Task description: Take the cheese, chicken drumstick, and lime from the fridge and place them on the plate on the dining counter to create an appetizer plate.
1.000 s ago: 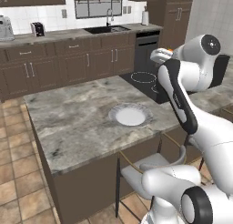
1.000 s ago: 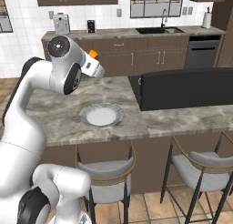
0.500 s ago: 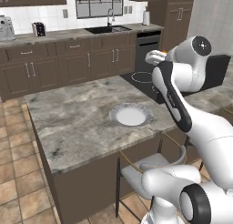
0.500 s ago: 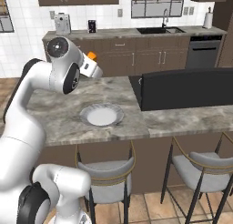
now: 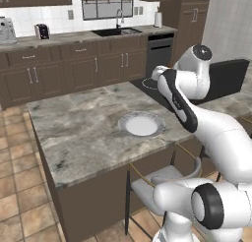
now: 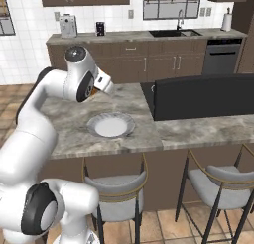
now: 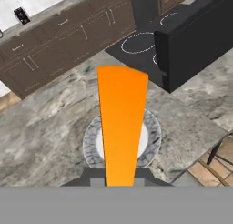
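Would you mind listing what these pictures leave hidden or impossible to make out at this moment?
- Gripper fingertips' inner faces, hand view: covered by the cheese held between them.
- Plate centre, hand view: hidden behind the cheese.
- Cheese, right base view: just an orange sliver behind the arm's white hand.
- Dining counter right end, left base view: blocked by the arm.

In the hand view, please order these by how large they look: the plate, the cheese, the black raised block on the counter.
1. Black raised block, the largest.
2. Cheese and plate: unsure. The cheese, held close to the camera in the shut claw, looks longer than the plate is wide, yet it hides much of the plate.
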You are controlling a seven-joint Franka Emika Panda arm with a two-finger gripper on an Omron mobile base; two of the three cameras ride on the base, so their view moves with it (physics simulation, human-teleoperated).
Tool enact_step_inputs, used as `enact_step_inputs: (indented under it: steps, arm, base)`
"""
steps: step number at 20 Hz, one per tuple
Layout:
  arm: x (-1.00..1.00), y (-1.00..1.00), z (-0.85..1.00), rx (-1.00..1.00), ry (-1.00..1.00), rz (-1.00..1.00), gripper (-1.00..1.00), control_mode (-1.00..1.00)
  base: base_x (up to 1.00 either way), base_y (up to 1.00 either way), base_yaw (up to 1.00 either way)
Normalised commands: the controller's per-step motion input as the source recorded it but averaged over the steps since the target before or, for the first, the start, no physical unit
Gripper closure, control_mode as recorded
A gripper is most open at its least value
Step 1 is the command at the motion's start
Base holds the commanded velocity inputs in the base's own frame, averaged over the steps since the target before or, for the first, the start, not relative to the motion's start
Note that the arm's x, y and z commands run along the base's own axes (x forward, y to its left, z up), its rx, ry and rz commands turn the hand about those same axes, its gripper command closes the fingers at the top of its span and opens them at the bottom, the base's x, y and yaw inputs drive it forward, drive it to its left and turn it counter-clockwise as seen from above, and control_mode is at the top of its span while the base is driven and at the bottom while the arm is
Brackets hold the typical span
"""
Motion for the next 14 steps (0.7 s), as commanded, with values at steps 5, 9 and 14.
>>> enact_step_inputs:
  steps: [5,9,14]
  arm:
    - [0.34,0.00,-0.51,0.00,0.24,0.00,1.00,-1.00]
    - [0.30,0.00,-0.42,0.00,0.18,0.00,1.00,-1.00]
    - [0.13,0.00,-0.45,0.00,0.13,0.01,1.00,-1.00]
  base:
    - [0.00,0.00,0.00]
    - [0.00,0.00,0.00]
    - [0.00,0.00,0.00]
